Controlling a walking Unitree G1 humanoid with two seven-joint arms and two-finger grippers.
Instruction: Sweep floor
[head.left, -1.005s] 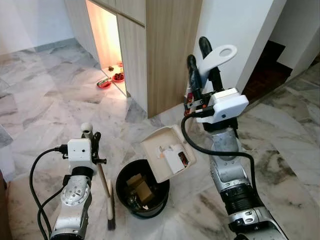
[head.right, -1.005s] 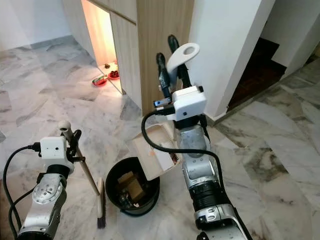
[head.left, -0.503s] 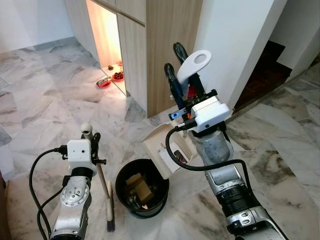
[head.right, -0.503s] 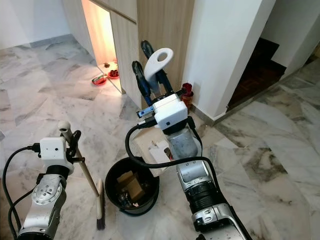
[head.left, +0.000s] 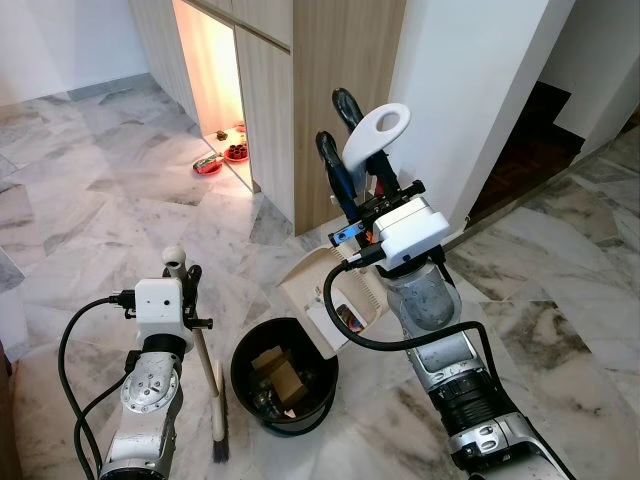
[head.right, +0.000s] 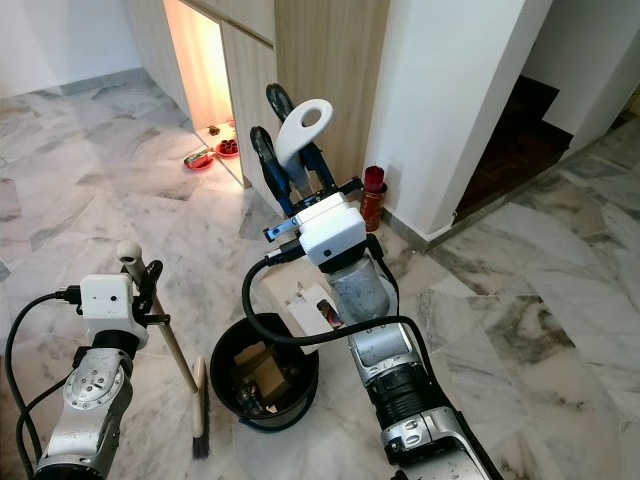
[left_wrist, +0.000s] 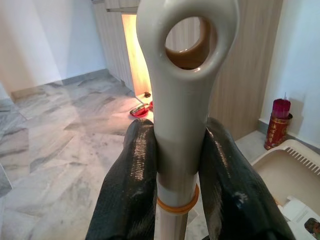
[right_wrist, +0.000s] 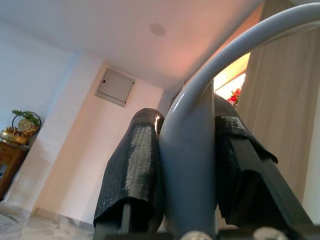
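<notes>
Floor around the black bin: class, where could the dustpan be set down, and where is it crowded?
Bare marble lies ahead on the left, before the wooden cabinet, and on the right towards the dark doorway. Around the bin it is crowded: the brush in the left gripper and the tilted dustpan held by the right gripper.

Head stereo pair looking down at marble floor (head.left: 90, 190), wrist cameras close along fingers, facing outward

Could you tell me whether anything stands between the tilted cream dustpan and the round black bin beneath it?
Nothing visible does: the cream dustpan, held by the right gripper, hangs over the black bin rim.
</notes>
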